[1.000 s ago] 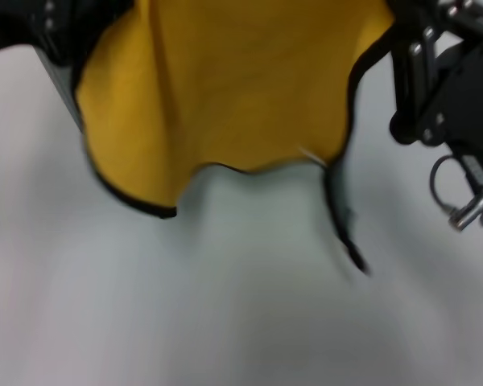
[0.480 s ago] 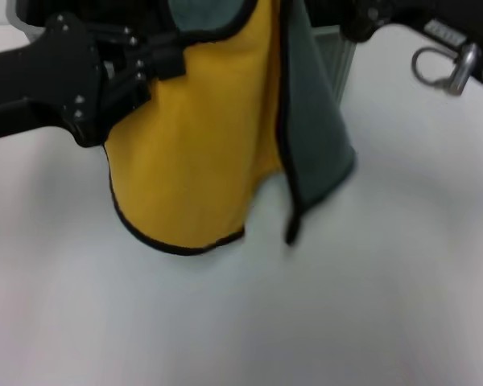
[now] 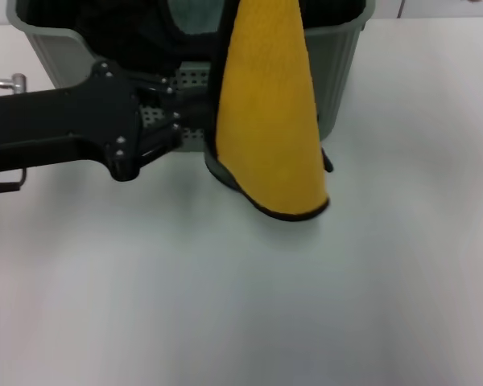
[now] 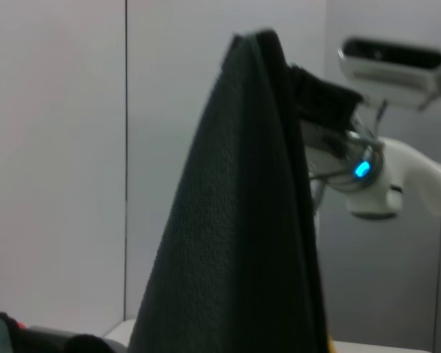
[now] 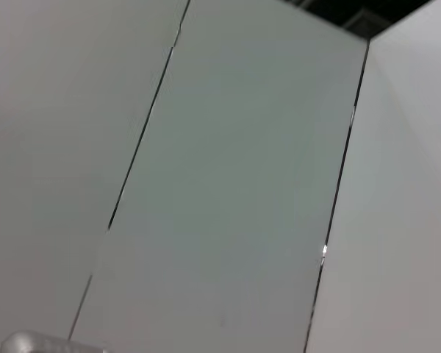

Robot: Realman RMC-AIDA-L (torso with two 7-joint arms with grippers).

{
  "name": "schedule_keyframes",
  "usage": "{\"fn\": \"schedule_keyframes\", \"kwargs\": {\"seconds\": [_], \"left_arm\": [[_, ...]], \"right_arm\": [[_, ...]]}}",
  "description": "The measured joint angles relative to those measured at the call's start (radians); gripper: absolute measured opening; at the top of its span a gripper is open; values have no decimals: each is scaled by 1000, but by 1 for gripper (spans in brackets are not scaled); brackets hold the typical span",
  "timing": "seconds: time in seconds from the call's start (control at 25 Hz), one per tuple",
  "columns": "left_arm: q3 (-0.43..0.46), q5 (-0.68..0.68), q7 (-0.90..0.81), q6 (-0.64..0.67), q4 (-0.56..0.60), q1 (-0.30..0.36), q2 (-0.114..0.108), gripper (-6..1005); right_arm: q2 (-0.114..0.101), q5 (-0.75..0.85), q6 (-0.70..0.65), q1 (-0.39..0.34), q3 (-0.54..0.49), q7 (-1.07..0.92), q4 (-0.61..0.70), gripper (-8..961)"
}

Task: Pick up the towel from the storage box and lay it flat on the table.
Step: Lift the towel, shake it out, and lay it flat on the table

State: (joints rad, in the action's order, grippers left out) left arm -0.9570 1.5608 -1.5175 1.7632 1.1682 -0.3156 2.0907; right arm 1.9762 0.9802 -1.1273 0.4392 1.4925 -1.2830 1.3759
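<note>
The towel (image 3: 270, 121) hangs from above as a narrow drape, yellow face towards me, its lower tip just over the table (image 3: 225, 305) in front of the storage box (image 3: 340, 72). My left gripper (image 3: 195, 122) reaches in from the left and sits right at the towel's left edge, in front of the box wall. In the left wrist view the towel (image 4: 235, 220) rises as a dark cone, and my right gripper (image 4: 298, 77) holds it at its peak. The right gripper is out of the head view.
The box holds black fabric (image 3: 105, 24) and a grey-teal cloth (image 3: 195, 14). The right wrist view shows only wall panels (image 5: 228, 184). White tabletop stretches in front of and to the right of the box.
The towel has gone from a wide spread to a narrow hanging drape. The left arm has dropped lower, and the box front has come into view. The right arm has left the head view.
</note>
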Motion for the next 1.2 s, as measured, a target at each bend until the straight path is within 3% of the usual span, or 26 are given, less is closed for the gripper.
{"fn": "schedule_keyframes", "kwargs": {"seconds": [0.2,0.4,0.68,0.84,1.2], "left_arm": [[9,3,21,-5,-108,-52,-3,147],[8,4,46,-5,-141,-71,-4,237],[12,25,60,-7,-165,-79,-4,236],[12,31,61,-7,-174,-79,-5,236],[12,32,62,-7,-191,-77,-7,98]], "right_arm": [[7,75,-10,30,-25,-57,-2,8],[12,85,-15,36,-37,-60,-1,8],[38,85,-66,26,-110,-55,9,9],[39,80,-85,18,-145,-62,21,9],[39,67,-96,-30,-192,-63,67,8]]}}
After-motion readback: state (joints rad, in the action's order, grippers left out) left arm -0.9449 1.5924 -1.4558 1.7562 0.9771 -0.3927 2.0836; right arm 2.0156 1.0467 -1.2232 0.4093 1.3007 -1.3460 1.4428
